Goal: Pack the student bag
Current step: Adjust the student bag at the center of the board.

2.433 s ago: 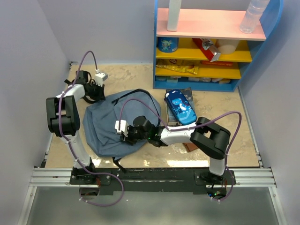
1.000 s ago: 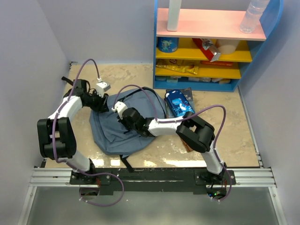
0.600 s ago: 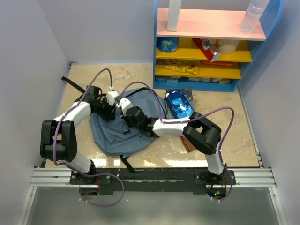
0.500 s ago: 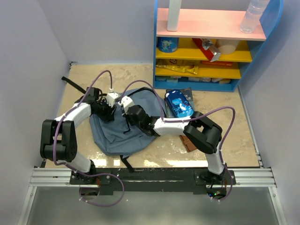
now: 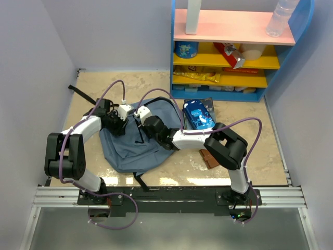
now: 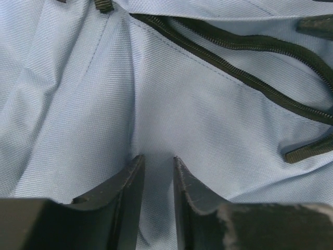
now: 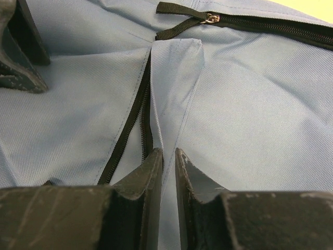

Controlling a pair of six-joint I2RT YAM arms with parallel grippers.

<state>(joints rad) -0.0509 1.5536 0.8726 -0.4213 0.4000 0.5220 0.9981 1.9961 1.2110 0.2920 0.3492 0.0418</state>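
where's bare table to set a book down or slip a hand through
Bare table on the right, between the shelf, the right arm and the wall. Another patch far back, between the shelf and the black strap. Crowded in the middle: student bag, left arm, blue case.

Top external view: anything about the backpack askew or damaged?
No damage visible. The slate-blue fabric backpack lies flat and rumpled; a black strap trails toward the far-left corner. The right gripper pinches a fabric fold beside a zip.

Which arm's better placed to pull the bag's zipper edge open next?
Right, probably: right gripper pinches a bag fold beside the zipper; left gripper straddles plain fabric, zipper farther off.
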